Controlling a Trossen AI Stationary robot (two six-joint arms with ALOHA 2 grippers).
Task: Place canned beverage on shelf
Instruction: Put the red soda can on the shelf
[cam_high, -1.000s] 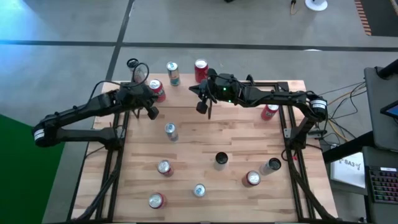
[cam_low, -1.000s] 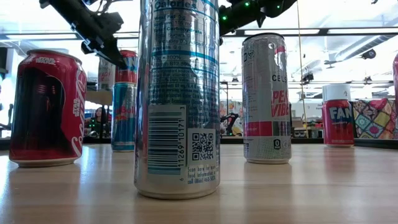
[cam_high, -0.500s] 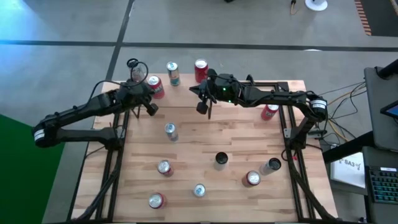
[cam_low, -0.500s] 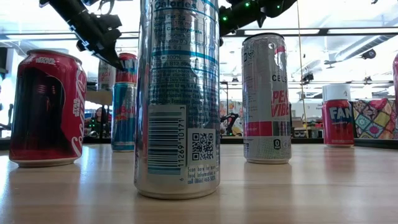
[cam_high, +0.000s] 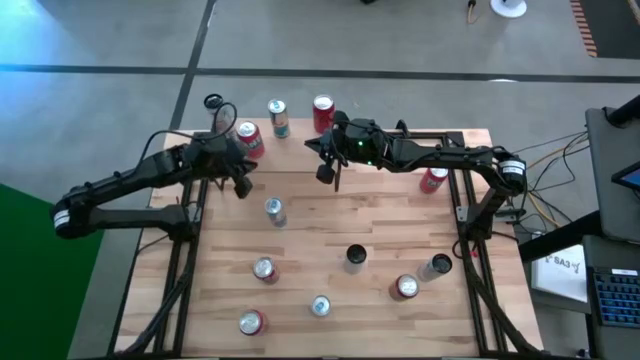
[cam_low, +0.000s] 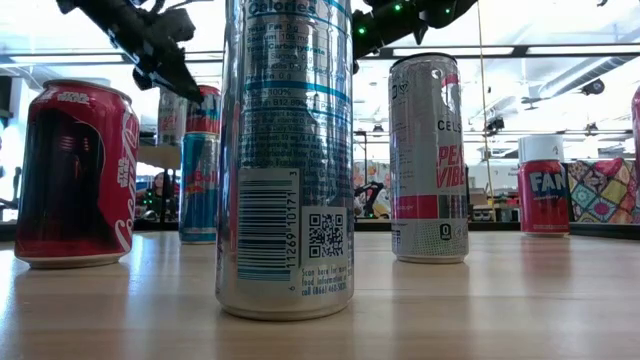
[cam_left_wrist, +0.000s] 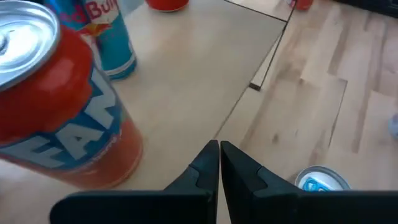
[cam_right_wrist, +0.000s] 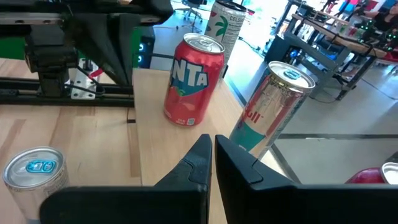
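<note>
The shelf (cam_high: 290, 152) is a raised light-wood board along the table's far edge. On it stand an orange-red Fanta can (cam_high: 250, 140) (cam_left_wrist: 56, 118) and a Red Bull can (cam_high: 279, 117) (cam_right_wrist: 273, 106). A red can (cam_high: 323, 112) also stands there, and a pale palm-print can (cam_right_wrist: 227, 25) stands beyond the Fanta can. My left gripper (cam_high: 240, 183) (cam_left_wrist: 219, 155) is shut and empty over the shelf's near edge, just in front of the Fanta can. My right gripper (cam_high: 325, 172) (cam_right_wrist: 211, 149) is shut and empty over the shelf's middle.
Several cans stand on the wooden tabletop (cam_high: 300, 240). Among them are a silver blue-topped can (cam_high: 274, 209) (cam_left_wrist: 320, 180) below both grippers, a dark can (cam_high: 355, 257) and red cans (cam_high: 407, 286). Another Fanta can (cam_high: 432, 180) stands at the right. Black rails lie along the table's sides.
My left gripper has shifted a little beside the Fanta can, staying shut. The Fanta can has shifted slightly back; the other cans and my right arm have kept still.
</note>
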